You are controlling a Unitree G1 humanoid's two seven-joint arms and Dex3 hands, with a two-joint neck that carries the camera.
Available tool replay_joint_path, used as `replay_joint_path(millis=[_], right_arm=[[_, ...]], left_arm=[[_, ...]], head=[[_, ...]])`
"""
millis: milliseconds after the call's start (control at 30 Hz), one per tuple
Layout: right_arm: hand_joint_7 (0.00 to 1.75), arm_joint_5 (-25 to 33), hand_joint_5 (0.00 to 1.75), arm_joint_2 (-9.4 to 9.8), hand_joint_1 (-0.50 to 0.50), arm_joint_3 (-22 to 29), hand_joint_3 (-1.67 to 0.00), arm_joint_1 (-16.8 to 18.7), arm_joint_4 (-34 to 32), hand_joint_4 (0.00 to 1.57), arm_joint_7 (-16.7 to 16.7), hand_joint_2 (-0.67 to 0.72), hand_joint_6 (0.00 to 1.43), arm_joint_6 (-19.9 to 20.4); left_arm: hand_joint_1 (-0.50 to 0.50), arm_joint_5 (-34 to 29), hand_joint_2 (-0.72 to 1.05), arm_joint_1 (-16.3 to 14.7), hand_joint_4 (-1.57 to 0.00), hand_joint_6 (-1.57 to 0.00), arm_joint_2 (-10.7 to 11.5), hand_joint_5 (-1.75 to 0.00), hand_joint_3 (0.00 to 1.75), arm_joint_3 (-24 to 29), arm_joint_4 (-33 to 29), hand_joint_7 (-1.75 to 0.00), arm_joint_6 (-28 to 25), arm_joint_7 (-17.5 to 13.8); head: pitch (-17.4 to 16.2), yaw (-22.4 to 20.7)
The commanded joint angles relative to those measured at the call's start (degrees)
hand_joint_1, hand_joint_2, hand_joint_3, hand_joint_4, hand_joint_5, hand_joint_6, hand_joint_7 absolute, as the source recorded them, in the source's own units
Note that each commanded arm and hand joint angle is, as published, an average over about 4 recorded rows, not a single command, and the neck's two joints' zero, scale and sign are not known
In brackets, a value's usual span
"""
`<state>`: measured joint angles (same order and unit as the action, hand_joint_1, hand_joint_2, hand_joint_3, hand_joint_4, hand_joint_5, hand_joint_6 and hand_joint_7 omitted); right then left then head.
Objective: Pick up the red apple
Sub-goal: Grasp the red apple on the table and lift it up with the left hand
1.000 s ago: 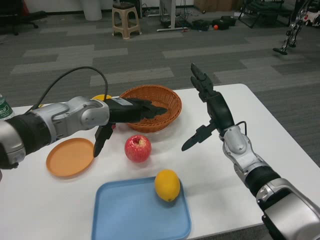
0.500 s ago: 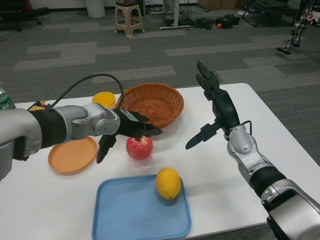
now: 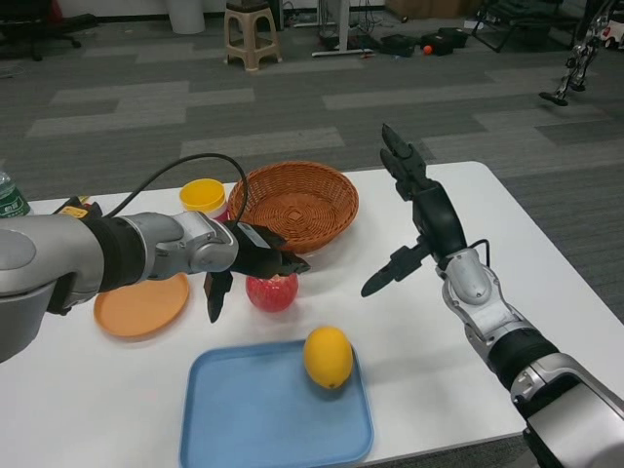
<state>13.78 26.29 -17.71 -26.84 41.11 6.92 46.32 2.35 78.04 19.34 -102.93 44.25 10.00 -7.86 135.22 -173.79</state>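
Nearest the camera a light-blue tray point(image 3: 244, 429) lies flat on the white worktop point(image 3: 419, 361), and a yellow lemon point(image 3: 328, 358) sits on the tray's far right corner. Just beyond the tray's far edge is the red apple point(image 3: 273, 291), resting on the worktop between the tray and the basket. The left hand point(image 3: 255, 261) is draped over the apple's top and left side, fingers reaching across its crown and the thumb hanging down to its left; the fingers touch the fruit, but whether they have closed into a grip cannot be told from this angle. To the left of the apple an orange plate point(image 3: 136, 307) lies flat, partly covered by the silver left forearm. On the right the right hand point(image 3: 421, 219) is raised above the worktop, well apart from the apple, its fingers together and slightly curled and holding nothing (the thumb points down toward the worktop). Farther back stands a woven wicker basket point(image 3: 297, 203), with a yellow cup point(image 3: 203, 196) just beside it on the left. Beyond the worktop, on the grey carpet, stands a beige plastic stool point(image 3: 248, 35).
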Motion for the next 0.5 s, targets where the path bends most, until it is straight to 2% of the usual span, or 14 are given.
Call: replay_joint_path(millis=[33, 367, 500], right_arm=[[0.07, 0.54, 0.0, 0.19, -0.5, -0.39, -0.08, -0.58, 0.64, 0.0, 0.29, 0.22, 0.0, 0.53], [0.07, 0.54, 0.0, 0.08, -0.5, -0.92, -0.08, -0.58, 0.93, 0.0, 0.37, 0.22, 0.0, 0.53], [0.07, 0.54, 0.0, 0.17, -0.5, -1.23, -0.08, -0.58, 1.08, 0.0, 0.37, 0.23, 0.0, 0.53]], left_arm=[[-0.5, -0.79, 0.34, 0.71, 0.0, 0.0, -1.37, 0.0, 0.0, -1.33, 2.13, 0.0, 0.18, 0.63], [-0.5, -2.44, 0.32, 0.43, 0.0, 0.0, -2.27, 0.0, 0.02, -3.51, 4.51, 0.0, 0.31, 1.8], [-0.5, -2.88, 0.25, 0.1, 0.0, 0.0, -2.47, 0.0, 0.04, -3.77, 4.7, 0.0, 0.38, 2.02]], head=[[0.06, -0.26], [-0.81, -0.39], [-1.54, -0.35]])
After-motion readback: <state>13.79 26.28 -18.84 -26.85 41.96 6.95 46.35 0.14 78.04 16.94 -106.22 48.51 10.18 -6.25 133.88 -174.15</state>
